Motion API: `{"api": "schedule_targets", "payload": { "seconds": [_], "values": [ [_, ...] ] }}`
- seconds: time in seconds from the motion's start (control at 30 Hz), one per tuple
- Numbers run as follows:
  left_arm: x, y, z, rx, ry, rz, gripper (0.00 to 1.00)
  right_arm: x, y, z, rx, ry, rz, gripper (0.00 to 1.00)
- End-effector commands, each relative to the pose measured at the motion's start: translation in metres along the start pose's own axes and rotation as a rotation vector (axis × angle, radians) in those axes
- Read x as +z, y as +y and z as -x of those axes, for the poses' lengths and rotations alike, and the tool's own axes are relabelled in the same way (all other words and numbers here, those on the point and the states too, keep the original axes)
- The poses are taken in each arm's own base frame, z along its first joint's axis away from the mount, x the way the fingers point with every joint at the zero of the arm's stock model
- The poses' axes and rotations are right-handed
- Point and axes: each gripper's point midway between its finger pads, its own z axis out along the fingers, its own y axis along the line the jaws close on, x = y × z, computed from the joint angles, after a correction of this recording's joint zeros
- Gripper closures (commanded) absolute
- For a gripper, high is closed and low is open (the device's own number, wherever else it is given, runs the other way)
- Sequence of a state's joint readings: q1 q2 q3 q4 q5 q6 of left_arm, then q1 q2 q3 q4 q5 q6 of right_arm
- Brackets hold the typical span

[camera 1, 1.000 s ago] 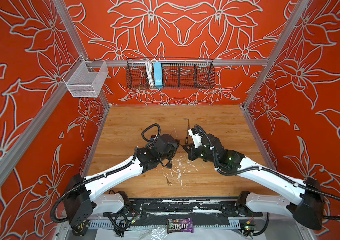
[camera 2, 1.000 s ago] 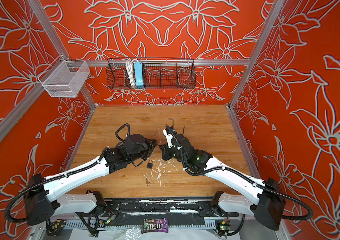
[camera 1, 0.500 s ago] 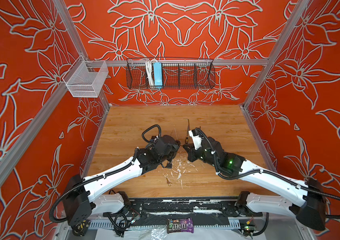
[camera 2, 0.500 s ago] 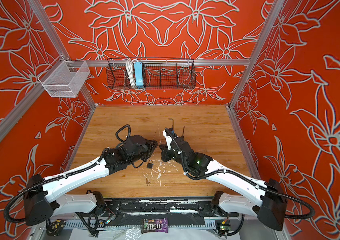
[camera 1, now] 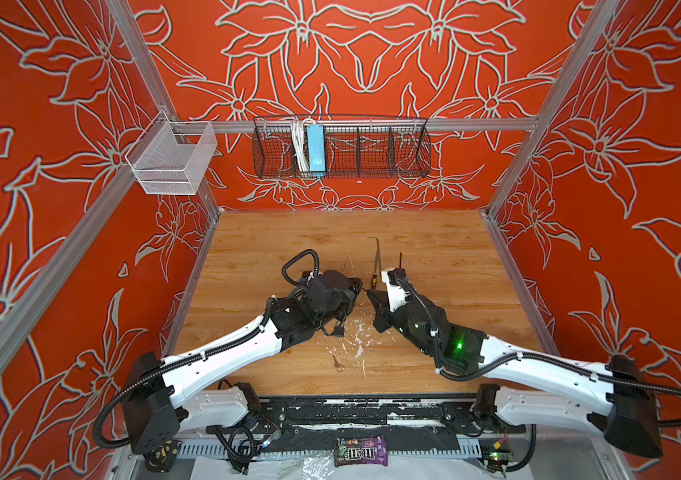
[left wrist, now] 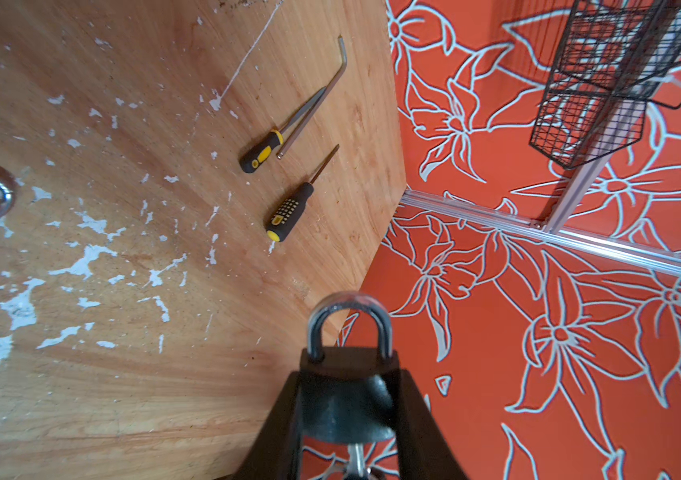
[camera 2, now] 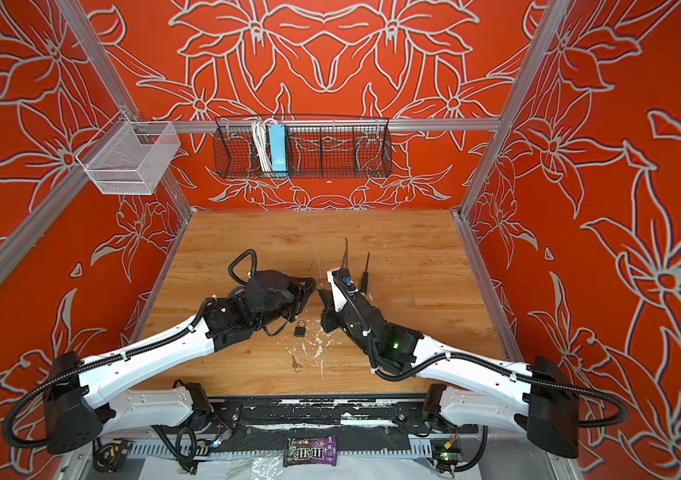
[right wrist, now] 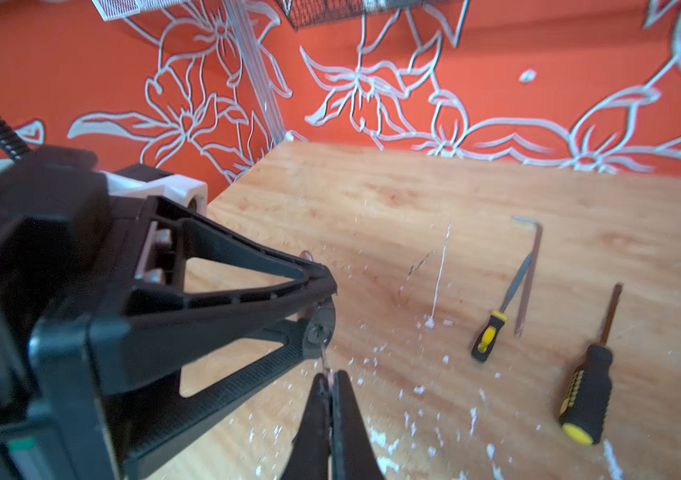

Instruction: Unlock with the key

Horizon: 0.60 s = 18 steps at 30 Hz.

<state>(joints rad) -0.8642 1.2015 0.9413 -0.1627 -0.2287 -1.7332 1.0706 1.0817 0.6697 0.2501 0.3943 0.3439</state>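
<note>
Found left gripper (camera 1: 356,288) clamped on a black padlock with silver shackle (left wrist: 349,365), one finger (left wrist: 284,419) on each side of the body, shackle pointing away from the wrist camera. Observed padlock held off the light wooden table (camera 1: 288,249), above its middle in both top views. Found right gripper (right wrist: 331,384) pressed together, pinching a thin metal key (right wrist: 325,358). Noted key blade meeting the round keyway on the padlock's underside in the right wrist view; cannot tell depth of insertion. Recorded both grippers tip to tip, just beside each other. Logged lying on the table: a second black padlock (camera 2: 299,330) between the two arms, nearer the front edge than the grippers, and a loose small key (camera 2: 296,365) nearer the front again, apart from it. Logged behind the grippers: a small black-and-yellow screwdriver (left wrist: 261,153) just beside a bent steel hex key (left wrist: 322,89), and a larger black-and-yellow screwdriver (left wrist: 291,205) near both. Noted white chipped patches (left wrist: 85,257) across the table surface. Noted a black wire basket (camera 1: 340,151) hung on the back wall.
</note>
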Motion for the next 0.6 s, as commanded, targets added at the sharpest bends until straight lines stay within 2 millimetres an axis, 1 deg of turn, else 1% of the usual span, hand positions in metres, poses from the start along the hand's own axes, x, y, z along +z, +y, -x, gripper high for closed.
{"api": "schedule_targets", "payload": {
  "seconds": [0.0, 0.23, 0.33, 0.4, 0.47, 0.53, 0.57],
  "values": [
    [-0.012, -0.028, -0.018, -0.045, 0.086, -0.103, 1.00, 0.002, -0.004, 0.015, -0.057, -0.102, -0.068, 1.00],
    [-0.012, -0.030, -0.020, -0.082, 0.105, -0.130, 1.00, 0.004, -0.006, 0.014, -0.042, -0.166, -0.078, 1.00],
    [-0.014, -0.033, -0.021, -0.081, 0.113, -0.148, 1.00, 0.005, 0.006, 0.015, -0.049, -0.176, -0.011, 1.00],
    [-0.015, -0.036, -0.021, -0.064, 0.112, -0.154, 1.00, 0.009, 0.016, 0.015, -0.034, -0.142, 0.033, 1.00],
    [-0.016, -0.037, -0.022, -0.047, 0.113, -0.160, 1.00, 0.010, 0.020, 0.015, -0.015, -0.129, 0.053, 1.00],
    [-0.017, -0.037, -0.022, -0.042, 0.114, -0.160, 1.00, 0.009, 0.016, 0.017, -0.006, -0.116, 0.031, 1.00],
    [-0.018, -0.037, -0.022, -0.034, 0.114, -0.164, 1.00, 0.009, 0.010, 0.018, -0.010, -0.109, -0.006, 1.00]
  ]
}}
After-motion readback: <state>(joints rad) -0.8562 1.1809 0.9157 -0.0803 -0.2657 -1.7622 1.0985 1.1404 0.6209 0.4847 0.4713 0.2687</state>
